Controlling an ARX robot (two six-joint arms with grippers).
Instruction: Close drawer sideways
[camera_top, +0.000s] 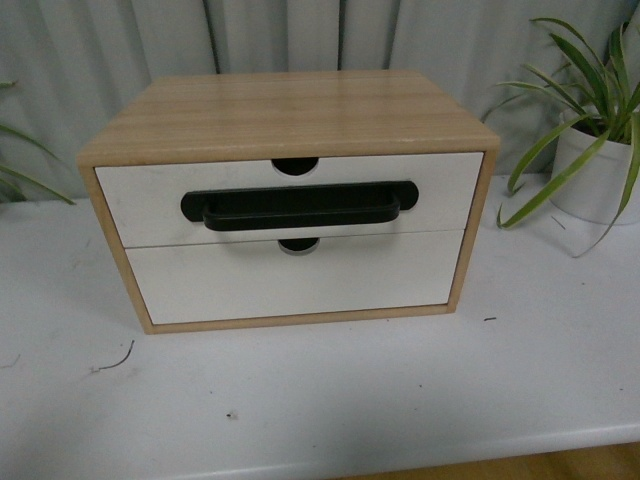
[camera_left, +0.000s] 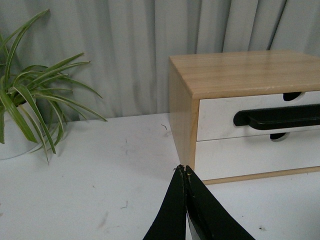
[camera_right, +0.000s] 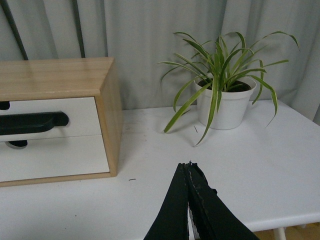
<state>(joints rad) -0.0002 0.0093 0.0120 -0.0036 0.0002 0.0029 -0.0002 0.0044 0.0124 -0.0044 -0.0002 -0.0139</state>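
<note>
- Front view showed the drawer (camera_top: 290, 197) as the upper of two white fronts in a light wood cabinet (camera_top: 290, 115) standing on the white worktop (camera_top: 330, 400), and no arm was in that picture.
- Its front sat level with the plain front below (camera_top: 290, 278) and with the wood frame, so I judged it already pushed home, or very nearly.
- The drawer faced the camera; its long axis, like that of the black bar handle (camera_top: 298, 208), ran across the picture from left to right, with the half-round notch (camera_top: 295, 165) at the middle of its top edge.
- The left hand (camera_left: 185, 169) had its fingers pressed together, empty, low over the worktop near the cabinet's left front corner.
- The right hand (camera_right: 188, 164) was likewise closed on nothing, off the cabinet's right side, with a potted spider plant (camera_right: 222, 85) beyond it.
- If any gap was left, the step would be done best by a flat push with closed fingers on the white face beside the handle, straight along the slide.
- Pushing near the middle would keep so wide a drawer from skewing, and a gentle push would avoid shoving the cabinet backward.
</note>
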